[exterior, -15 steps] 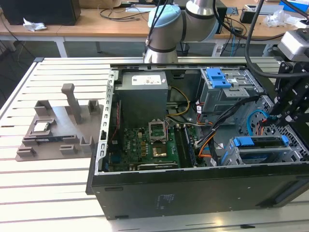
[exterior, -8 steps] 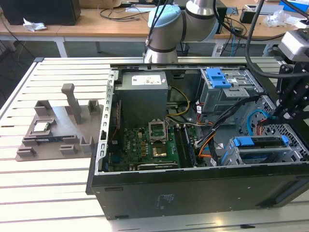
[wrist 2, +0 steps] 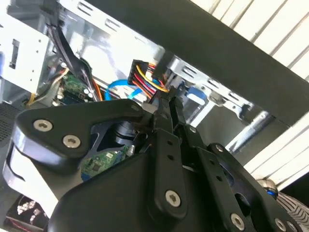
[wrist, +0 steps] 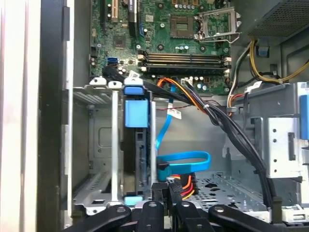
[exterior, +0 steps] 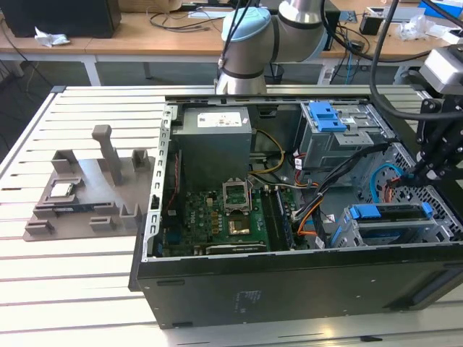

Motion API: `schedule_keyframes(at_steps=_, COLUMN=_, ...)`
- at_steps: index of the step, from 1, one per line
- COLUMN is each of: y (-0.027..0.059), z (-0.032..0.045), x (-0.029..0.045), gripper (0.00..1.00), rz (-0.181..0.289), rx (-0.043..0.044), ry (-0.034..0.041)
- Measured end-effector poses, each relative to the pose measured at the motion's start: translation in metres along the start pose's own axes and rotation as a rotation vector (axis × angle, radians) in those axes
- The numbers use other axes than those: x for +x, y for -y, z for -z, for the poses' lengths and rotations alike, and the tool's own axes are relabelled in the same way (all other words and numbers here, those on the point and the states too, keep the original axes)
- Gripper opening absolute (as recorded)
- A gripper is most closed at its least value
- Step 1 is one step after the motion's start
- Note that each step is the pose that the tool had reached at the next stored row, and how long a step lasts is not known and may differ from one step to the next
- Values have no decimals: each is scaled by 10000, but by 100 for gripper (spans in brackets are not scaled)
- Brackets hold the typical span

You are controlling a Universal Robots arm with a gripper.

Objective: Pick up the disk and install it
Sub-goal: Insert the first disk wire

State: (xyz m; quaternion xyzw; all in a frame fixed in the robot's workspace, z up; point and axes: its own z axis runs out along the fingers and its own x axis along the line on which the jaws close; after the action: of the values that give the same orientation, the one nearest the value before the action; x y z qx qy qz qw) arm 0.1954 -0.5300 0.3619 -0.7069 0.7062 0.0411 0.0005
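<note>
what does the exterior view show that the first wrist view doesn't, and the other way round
Exterior view: the slatted table, a grey fixture on it holding a small chip, the arm, and the whole case from outside.

First wrist view: a straight-down look into the drive cage, with the blue-bracketed disk seated on edge in it.

Both: the motherboard, the disk, the blue cable, and the gripper by the cable connector.

Tool [exterior: 418, 172] low — fingers together
</note>
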Motion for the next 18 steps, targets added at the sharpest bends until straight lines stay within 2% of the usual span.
schedule_keyframes(at_steps=2, y=-52, z=-4, x=76, gripper=17, rz=0, rx=1, ry=0)
schedule_keyframes(at_steps=6, y=-77, z=-69, x=120, gripper=17, rz=0, rx=1, ry=0)
schedule_keyframes(at_steps=10, y=-105, z=-132, x=129, gripper=17, rz=-1, rx=0, ry=-8)
schedule_keyframes(at_steps=18, y=-120, z=-162, x=135, gripper=17, rz=-1, rx=0, ry=-17)
